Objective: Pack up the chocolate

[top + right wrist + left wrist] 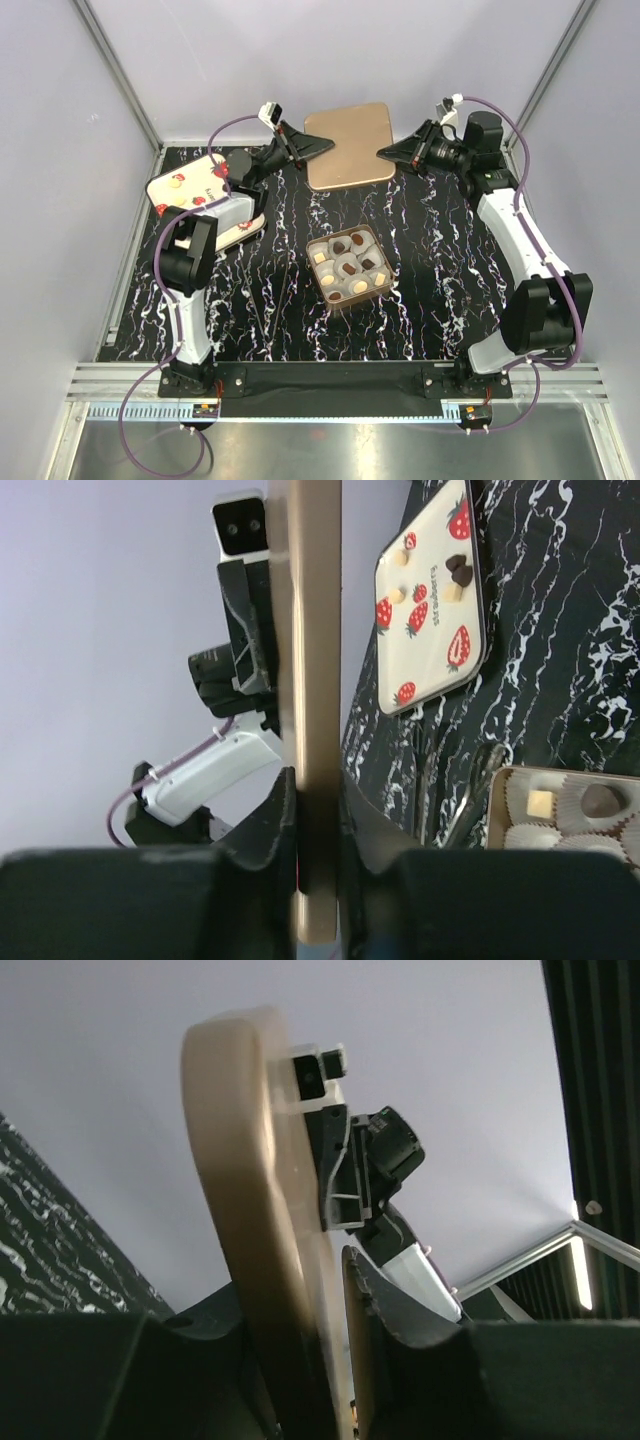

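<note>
Chocolate pieces (345, 266), dark brown and cream-white, sit in white paper cups (360, 287) inside an open box (336, 299) at the centre of the marbled black table (270, 290). A few more pieces lie on the strawberry-print tray (190, 180) at the left rear. Behind the box is a tan lid (348, 145). The left gripper (318, 147) is letting go of the lid's left edge. The right gripper (385, 152) is clamped on its right edge.
</note>
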`<state>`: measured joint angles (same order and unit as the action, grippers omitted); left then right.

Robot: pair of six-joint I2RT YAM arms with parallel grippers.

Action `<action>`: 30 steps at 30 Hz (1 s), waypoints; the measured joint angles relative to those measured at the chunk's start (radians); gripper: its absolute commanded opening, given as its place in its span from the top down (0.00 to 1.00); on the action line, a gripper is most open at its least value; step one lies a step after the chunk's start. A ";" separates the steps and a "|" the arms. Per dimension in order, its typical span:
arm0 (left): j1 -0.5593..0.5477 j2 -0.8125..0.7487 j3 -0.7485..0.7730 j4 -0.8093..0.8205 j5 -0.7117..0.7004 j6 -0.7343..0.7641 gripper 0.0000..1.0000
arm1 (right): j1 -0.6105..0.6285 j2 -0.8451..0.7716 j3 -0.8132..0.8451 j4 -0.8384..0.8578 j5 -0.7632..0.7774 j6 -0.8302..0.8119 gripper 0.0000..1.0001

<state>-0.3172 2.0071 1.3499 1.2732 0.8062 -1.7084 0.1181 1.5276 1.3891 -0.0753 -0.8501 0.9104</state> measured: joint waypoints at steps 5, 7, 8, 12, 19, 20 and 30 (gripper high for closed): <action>0.004 -0.010 -0.098 0.000 0.036 0.027 0.46 | 0.004 0.004 -0.025 0.003 -0.009 -0.021 1.00; 0.007 -0.020 -0.138 0.000 0.049 0.038 0.43 | 0.000 0.017 -0.031 0.004 -0.021 -0.026 1.00; 0.012 -0.029 -0.161 0.001 0.056 0.044 0.41 | -0.003 0.026 -0.032 0.008 -0.036 -0.026 1.00; 0.048 -0.079 -0.251 0.000 0.077 0.080 0.30 | -0.026 0.052 -0.044 0.048 -0.103 -0.029 1.00; 0.123 -0.229 -0.380 -0.114 0.103 0.230 0.26 | -0.049 0.050 -0.142 0.132 -0.182 -0.034 1.00; 0.132 -0.257 -0.396 -0.169 0.101 0.274 0.24 | -0.049 0.047 -0.171 0.145 -0.192 -0.035 1.00; 0.182 -0.470 -0.409 -0.907 -0.052 0.759 0.23 | -0.049 0.037 -0.417 0.210 -0.246 -0.064 1.00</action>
<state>-0.1349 1.5372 0.9413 0.3660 0.7544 -0.9493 0.0692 1.5646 0.9726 0.1349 -1.0966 0.8467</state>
